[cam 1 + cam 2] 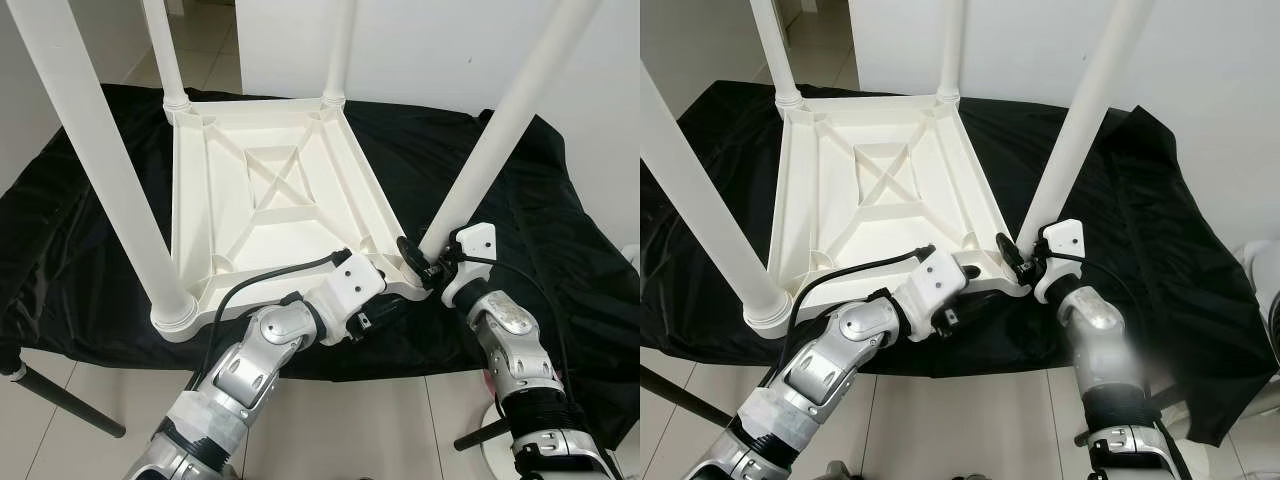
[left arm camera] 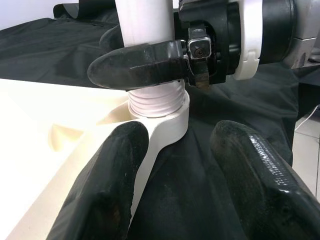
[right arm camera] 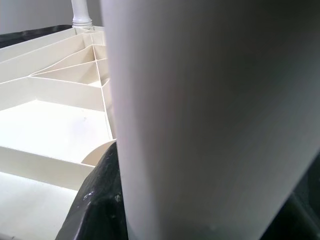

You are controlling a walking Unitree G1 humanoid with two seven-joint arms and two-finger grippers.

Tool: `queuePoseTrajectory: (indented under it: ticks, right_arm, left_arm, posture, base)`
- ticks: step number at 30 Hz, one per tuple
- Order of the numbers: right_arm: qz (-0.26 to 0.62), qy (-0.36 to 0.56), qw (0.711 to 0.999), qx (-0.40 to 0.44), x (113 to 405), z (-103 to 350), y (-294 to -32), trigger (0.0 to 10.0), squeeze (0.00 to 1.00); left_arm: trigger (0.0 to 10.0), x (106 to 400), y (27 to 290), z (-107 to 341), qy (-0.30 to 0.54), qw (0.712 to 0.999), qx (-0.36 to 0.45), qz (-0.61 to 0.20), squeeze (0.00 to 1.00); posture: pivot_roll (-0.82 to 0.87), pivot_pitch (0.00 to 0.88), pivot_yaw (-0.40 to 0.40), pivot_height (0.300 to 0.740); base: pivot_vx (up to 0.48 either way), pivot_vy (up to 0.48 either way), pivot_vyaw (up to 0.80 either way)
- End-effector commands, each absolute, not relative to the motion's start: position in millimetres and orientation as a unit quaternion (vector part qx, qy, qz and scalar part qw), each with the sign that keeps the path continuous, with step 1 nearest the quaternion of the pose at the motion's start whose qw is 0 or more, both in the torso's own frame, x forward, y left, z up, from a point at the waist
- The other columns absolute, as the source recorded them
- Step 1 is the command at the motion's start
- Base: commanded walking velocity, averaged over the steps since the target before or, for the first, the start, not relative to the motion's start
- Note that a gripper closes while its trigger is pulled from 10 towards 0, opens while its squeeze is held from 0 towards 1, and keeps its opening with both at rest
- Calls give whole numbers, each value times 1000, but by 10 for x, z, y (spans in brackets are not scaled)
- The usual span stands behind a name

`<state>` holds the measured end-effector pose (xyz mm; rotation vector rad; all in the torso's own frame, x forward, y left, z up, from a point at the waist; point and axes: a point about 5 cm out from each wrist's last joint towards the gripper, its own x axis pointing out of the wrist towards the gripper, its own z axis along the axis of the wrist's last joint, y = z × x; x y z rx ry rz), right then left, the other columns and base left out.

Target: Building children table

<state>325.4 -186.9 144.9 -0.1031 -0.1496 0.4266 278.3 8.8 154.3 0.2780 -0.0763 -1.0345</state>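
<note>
The upside-down white plastic children's table (image 1: pixel 270 190) lies on the black cloth (image 1: pixel 560 220). The right end effector (image 1: pixel 418 262) grips the tilted white leg (image 1: pixel 500 130) at its near corner; its thread could jam crooked. The left end effector (image 2: pixel 175 185) waits wide beside that corner.

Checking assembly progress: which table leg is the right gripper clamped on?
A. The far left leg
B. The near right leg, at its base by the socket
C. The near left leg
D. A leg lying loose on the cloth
B: the right gripper closes around the near right leg just above its corner socket.
</note>
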Motion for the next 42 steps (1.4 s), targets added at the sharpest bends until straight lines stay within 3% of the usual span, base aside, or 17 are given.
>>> queuePoseTrajectory:
  ticks: [1, 14, 19, 27, 34, 41, 42]
  right_arm:
    - [208, -41, 976, -53, 3204, 1292, -1918, 10000, 0]
    - [154, -36, 987, -35, 3175, 1348, -1772, 10000, 0]
    - [85, -25, 996, -2, 3133, 1305, -1733, 10000, 0]
    - [-105, -23, 992, 61, 2938, 1246, -1577, 10000, 0]
    - [-102, -22, 991, 80, 2903, 1269, -1413, 10000, 0]
    - [-112, -23, 991, 73, 2910, 1271, -1499, 10000, 0]
    - [-110, -25, 991, 71, 2913, 1271, -1522, 10000, 1000]
  left_arm:
    - [10000, 2776, 60, 1523, -31, 846, 143, -513, 0]
    - [10000, 2769, 64, 1508, -28, 844, 143, -516, 0]
    - [10000, 2804, 123, 1480, -15, 848, 143, -510, 0]
    - [10000, 2937, 281, 1489, -10, 860, 153, -486, 0]
    - [10000, 2945, 279, 1489, -10, 860, 155, -486, 0]
    - [10000, 2923, 275, 1472, -9, 859, 153, -488, 0]
    - [10000, 2917, 274, 1468, -9, 859, 153, -488, 0]
  posture:
    - [-30, 67, -46, 740]
    - [-32, 69, -44, 740]
    - [-29, 70, -55, 740]
    - [-29, 65, -61, 740]
    - [-29, 63, -62, 740]
    - [-23, 60, -66, 740]
    - [-24, 59, -66, 740]
  base:
    - [0, 0, 0]
    - [0, 0, 0]
    - [0, 0, 0]
    - [0, 0, 0]
    - [0, 0, 0]
    - [0, 0, 0]
    - [0, 0, 0]
